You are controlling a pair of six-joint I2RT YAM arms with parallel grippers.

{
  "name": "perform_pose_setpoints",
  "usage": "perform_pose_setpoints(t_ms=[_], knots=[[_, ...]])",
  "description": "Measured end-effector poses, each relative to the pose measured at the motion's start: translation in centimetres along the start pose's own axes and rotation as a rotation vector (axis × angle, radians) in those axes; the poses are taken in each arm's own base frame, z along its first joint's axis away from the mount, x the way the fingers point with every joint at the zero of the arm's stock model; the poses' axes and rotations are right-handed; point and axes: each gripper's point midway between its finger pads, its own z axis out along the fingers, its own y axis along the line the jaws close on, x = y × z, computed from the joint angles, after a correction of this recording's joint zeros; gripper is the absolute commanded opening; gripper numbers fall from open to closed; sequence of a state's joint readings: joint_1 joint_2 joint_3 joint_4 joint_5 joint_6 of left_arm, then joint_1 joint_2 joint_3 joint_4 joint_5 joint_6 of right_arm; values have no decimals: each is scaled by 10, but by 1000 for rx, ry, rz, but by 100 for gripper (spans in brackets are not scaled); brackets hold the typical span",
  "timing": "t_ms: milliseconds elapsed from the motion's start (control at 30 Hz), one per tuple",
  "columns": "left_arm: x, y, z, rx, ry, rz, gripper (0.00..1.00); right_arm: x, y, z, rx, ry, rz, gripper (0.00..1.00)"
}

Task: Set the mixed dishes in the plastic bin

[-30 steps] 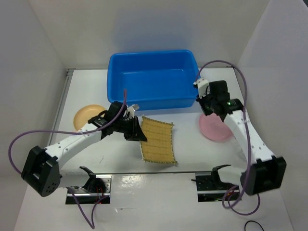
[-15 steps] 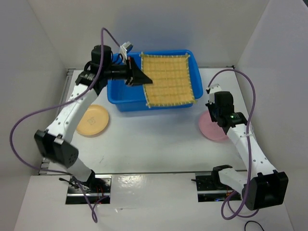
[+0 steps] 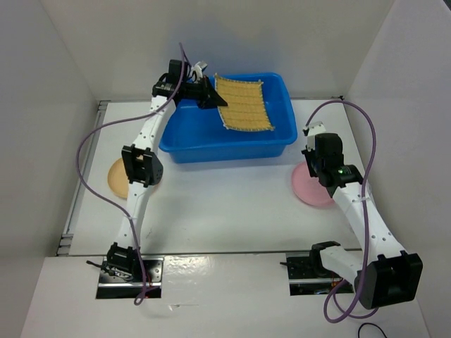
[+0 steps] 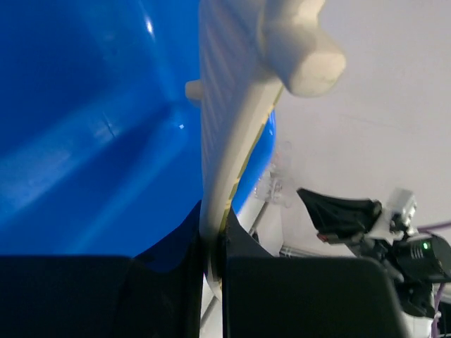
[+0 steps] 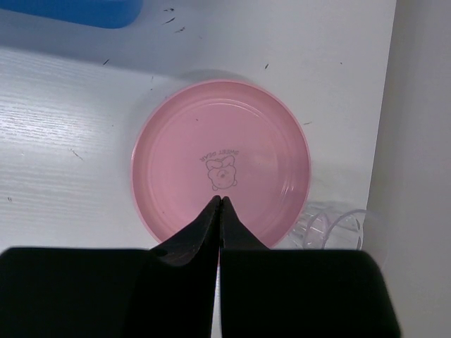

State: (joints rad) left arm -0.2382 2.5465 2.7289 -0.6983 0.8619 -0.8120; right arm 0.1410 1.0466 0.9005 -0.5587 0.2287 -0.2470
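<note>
My left gripper [image 3: 213, 98] is shut on one edge of the yellow-tan woven mat [image 3: 244, 104], which hangs tilted over the blue plastic bin [image 3: 225, 151]. In the left wrist view the mat [image 4: 220, 105] shows edge-on between the jaws of the gripper [image 4: 213, 227], with the bin's inside [image 4: 84, 141] behind it. My right gripper [image 5: 220, 201] is shut and empty, hovering over the pink plate [image 5: 220, 160], which lies right of the bin [image 3: 309, 190]. A clear glass cup [image 5: 331, 229] lies beside that plate. The tan plate [image 3: 115, 177] sits at the left, partly hidden by my left arm.
White walls close in the table on the left, back and right. The right wall stands just past the glass cup. The left arm stretches from its base up to the bin's back left corner.
The left arm has lifted the mat off the table and carried it up over the bin, then toward the bin's back. The right gripper shifted slightly right over the pink plate.
</note>
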Motion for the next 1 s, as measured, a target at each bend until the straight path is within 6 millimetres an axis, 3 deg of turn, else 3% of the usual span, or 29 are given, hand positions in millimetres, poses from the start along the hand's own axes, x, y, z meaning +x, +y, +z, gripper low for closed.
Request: perform_pose_setpoints(t_ms=[167, 433, 567, 633, 667, 700, 800, 1000], knots=[[-9, 40, 23, 16, -6, -43, 0, -2, -1, -2, 2, -9, 3, 2], [19, 109, 55, -57, 74, -201, 0, -2, 0, -2, -1, -16, 4, 3], [32, 129, 64, -75, 109, -246, 1, -2, 0, -2, -2, -17, 4, 3], [33, 132, 66, -74, 115, -251, 15, -3, 0, -2, -4, -18, 4, 3], [34, 132, 66, -73, 116, -251, 31, -3, 1, -2, -7, -20, 3, 3], [33, 132, 66, -69, 116, -247, 66, -3, 2, -2, -14, -22, 2, 3], [31, 128, 65, -57, 111, -234, 97, -4, 5, -1, -30, -26, -4, 3], [29, 135, 61, -84, 100, -252, 100, -4, 11, 1, -63, -24, -12, 0]])
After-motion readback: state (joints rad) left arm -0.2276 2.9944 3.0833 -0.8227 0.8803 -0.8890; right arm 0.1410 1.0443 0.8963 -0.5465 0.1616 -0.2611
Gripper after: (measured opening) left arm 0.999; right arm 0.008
